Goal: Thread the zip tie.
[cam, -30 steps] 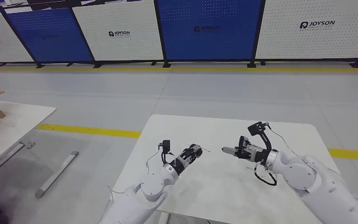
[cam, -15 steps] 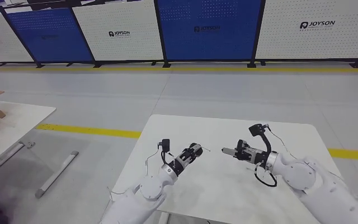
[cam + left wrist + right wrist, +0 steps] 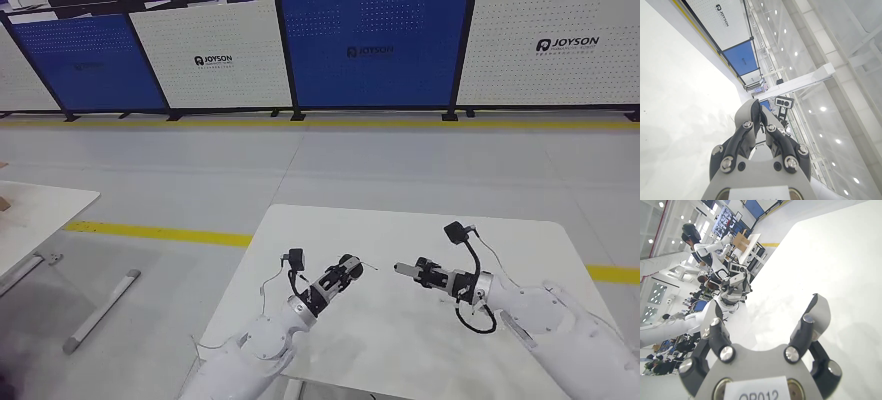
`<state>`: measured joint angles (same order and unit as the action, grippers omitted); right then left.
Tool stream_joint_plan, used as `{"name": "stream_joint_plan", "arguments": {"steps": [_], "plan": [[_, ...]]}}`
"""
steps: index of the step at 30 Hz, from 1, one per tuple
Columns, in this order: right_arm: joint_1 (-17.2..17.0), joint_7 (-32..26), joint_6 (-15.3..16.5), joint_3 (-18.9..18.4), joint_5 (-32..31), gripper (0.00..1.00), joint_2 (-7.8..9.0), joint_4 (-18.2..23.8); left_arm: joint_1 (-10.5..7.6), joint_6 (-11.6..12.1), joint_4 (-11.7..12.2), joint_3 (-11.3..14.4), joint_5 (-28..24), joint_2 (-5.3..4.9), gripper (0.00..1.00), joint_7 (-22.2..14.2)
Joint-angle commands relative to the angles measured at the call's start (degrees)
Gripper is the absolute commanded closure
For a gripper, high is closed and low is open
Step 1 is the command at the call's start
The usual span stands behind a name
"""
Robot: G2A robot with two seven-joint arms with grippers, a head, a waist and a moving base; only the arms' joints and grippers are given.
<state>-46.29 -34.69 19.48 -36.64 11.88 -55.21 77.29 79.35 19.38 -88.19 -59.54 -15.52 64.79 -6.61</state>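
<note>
White desk (image 3: 400, 330) lies under both arms. On the near left side, the left pincer (image 3: 350, 264) is pressed together on the zip tie (image 3: 368, 266), a thin dark strand poking out to the right above the desk. Close to its right, not touching the strand, the right pincer (image 3: 401, 268) faces it with fingers spread apart. Farther off, a yellow floor line (image 3: 160, 233) crosses the floor, and beyond it stand blue and white panels (image 3: 375, 60).
</note>
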Motion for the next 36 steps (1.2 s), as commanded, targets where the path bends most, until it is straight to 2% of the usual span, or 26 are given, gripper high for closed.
{"name": "stream_joint_plan", "arguments": {"steps": [1,5,7,8,17,20,22,24,34,36], "plan": [[-1.2,-1.8,0.0,-0.6,4.8,0.00,-0.17,0.9,0.02,0.0,0.0,0.1,1.5,0.13,1.00,1.3],[-2.0,-11.3,0.0,-2.6,17.9,0.00,-1.17,-1.2,0.08,0.1,-0.3,0.6,4.5,0.48,1.00,4.0],[-1.9,-17.5,0.0,-2.8,26.2,0.00,-2.44,-4.7,0.19,0.1,-0.4,0.8,5.7,0.65,1.00,4.9],[-1.7,-19.1,0.0,-2.7,28.1,0.00,-2.86,-5.9,0.22,0.1,-0.4,0.8,6.0,0.71,1.00,5.2],[-1.8,-18.9,-0.2,-2.7,28.1,0.00,-2.88,-5.9,0.22,0.1,-0.5,0.8,6.1,0.74,1.00,5.3],[-2.5,-19.4,-2.3,-2.8,29.7,0.00,-3.30,-5.1,0.41,0.1,-1.5,0.9,6.5,0.92,1.00,5.4],[-2.1,-20.7,-3.7,-2.6,31.0,0.00,-3.79,-5.9,0.58,0.1,-1.9,0.8,6.8,1.00,1.00,5.3],[-1.0,-21.3,-6.7,-2.0,32.0,0.00,-4.62,-7.7,0.79,0.1,-2.3,0.7,7.2,1.08,1.00,5.3],[-0.8,-21.2,-6.8,-1.9,32.0,0.00,-4.74,-7.9,0.90,0.1,-2.4,0.6,7.4,1.14,1.00,5.4],[-1.9,-22.8,-8.5,-2.5,36.2,0.00,-4.94,-7.0,0.90,0.1,-2.4,0.6,7.4,1.14,1.00,5.4]]}}
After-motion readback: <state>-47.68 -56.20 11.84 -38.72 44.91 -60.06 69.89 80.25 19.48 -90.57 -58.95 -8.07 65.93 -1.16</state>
